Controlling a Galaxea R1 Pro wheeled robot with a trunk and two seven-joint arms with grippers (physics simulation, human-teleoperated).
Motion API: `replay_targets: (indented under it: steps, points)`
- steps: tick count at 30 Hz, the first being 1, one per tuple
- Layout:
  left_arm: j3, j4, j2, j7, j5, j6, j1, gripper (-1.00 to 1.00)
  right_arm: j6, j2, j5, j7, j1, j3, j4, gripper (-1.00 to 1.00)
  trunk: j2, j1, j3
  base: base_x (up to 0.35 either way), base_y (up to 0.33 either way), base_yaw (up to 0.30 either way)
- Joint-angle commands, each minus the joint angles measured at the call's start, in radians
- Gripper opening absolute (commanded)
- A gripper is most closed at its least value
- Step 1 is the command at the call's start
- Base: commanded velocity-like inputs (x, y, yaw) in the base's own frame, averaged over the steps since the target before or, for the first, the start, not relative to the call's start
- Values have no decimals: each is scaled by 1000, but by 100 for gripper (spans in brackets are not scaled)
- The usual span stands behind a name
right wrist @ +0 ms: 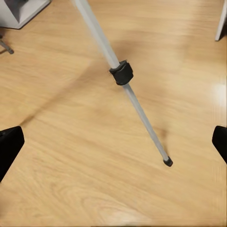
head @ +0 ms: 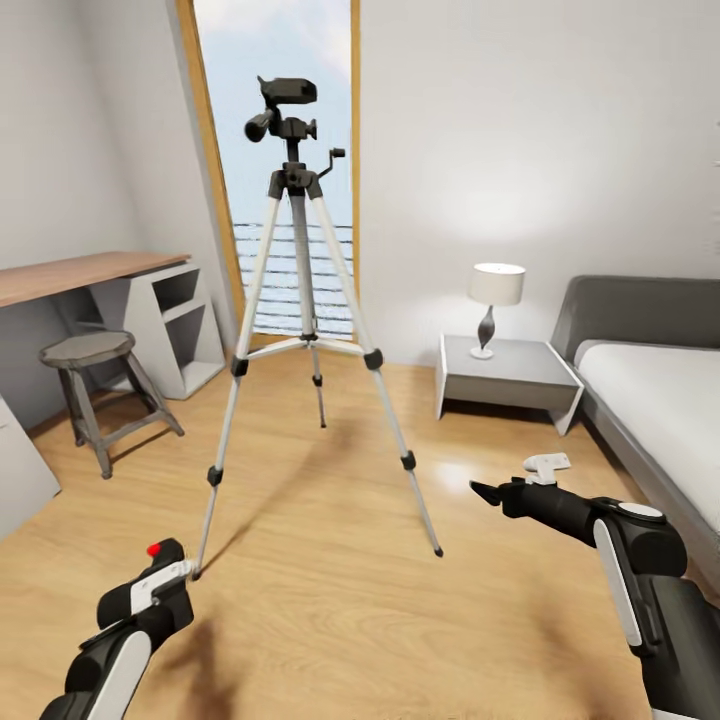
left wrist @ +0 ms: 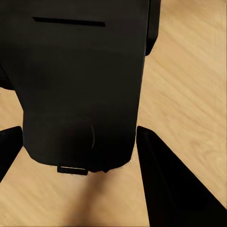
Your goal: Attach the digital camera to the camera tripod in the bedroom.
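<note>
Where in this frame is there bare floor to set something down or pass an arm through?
Bare wood floor lies between the two claws, in front of the camera tripod. Another patch sits between the tripod's right leg and the nightstand. It is crowded at left, where the stool stands by the desk.

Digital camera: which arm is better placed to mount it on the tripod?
Left: its gripper holds the digital camera beside a leg of the camera tripod. The right gripper is open, empty.
</note>
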Motion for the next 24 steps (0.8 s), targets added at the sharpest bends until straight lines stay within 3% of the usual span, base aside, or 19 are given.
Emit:
replay_targets:
  steps: [1,2,3,4,24]
  points:
    - [15,7,1,-8,9,2,0,-100,6,0,3,5,-1,-1,-1,100,0,0,-1,-40,321,-219]
    - [29,13,1,-23,8,2,0,-100,7,0,3,5,-1,-1,-1,100,0,0,-1,-32,322,-228]
    - [80,34,2,-69,5,1,1,-100,8,0,3,5,-1,-2,-1,100,0,0,-1,-8,323,-255]
    - [84,36,2,-73,5,1,1,-100,8,0,3,5,-1,-2,-1,100,0,0,-1,-7,324,-257]
    - [101,49,2,-87,4,1,2,-100,9,0,4,5,-1,-4,-1,100,0,0,-1,-1,324,-263]
